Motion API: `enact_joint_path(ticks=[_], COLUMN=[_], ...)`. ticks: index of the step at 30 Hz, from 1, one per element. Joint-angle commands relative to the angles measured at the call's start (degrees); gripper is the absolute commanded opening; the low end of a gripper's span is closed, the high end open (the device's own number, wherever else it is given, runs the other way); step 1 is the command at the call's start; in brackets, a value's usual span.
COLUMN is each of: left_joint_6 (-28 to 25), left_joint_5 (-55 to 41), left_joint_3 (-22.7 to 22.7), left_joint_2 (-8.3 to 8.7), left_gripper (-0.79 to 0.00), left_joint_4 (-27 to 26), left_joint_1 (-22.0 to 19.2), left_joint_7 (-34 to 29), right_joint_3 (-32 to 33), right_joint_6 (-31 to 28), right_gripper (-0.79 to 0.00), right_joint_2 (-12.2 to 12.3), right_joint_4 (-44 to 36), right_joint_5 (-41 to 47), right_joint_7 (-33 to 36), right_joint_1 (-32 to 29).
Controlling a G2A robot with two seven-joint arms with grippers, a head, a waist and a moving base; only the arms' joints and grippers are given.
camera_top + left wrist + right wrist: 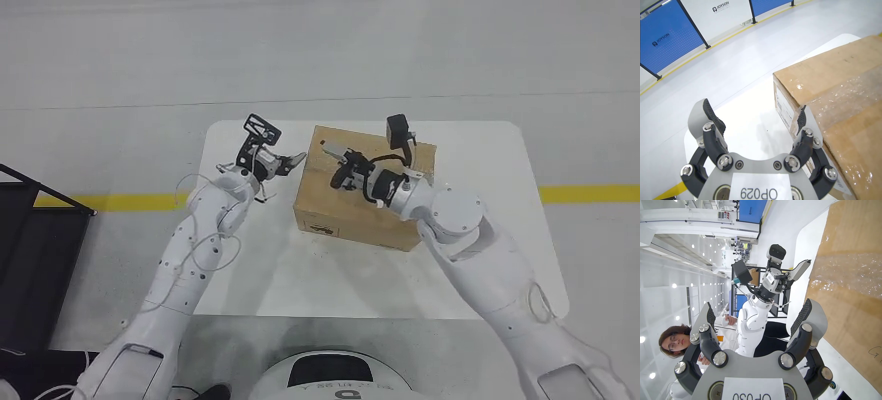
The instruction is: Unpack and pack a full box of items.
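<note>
The box (pixel 829 79) (taped shut) sits just beside the spread left gripper (pixel 754 105).

Taped box (pixel 345 218) amid the table (pixel 490 165), room on both sides.

The left arm (pixel 190 260) and right arm (pixel 500 275) are glossy white, with thin loose cables on the left one. The left gripper (pixel 754 103) and right gripper (pixel 759 301) have grey metal plates, black links, silver screws, ribbed black pads (pixel 714 118) (also a white printed label each).
</note>
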Motion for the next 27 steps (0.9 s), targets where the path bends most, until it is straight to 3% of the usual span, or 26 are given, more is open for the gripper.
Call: enact_joint_path(ticks=[1, 14, 27], left_joint_6=[-0.4, -1.2, -2.4], left_joint_5=[0.5, 0.8, 1.0], left_joint_3=[0.5, 4.1, 4.0], left_joint_2=[-0.04, -0.85, -0.72], left_gripper=[0.000, 0.000, 0.000], left_joint_4=[0.3, 5.2, 4.8], left_joint_1=[-0.5, -3.8, -4.4], left_joint_7=[-0.4, -0.3, 0.2], right_joint_3=[-0.3, -3.5, -6.9], right_joint_6=[0.0, 2.0, 3.8], right_gripper=[0.000, 0.000, 0.000], right_joint_2=[-0.1, -1.4, -3.2], right_joint_4=[0.2, 1.8, 6.0], right_joint_5=[-0.1, -2.2, -3.9], right_joint_7=[-0.2, -2.7, -5.6], right_joint_1=[0.2, 2.9, 6.5])
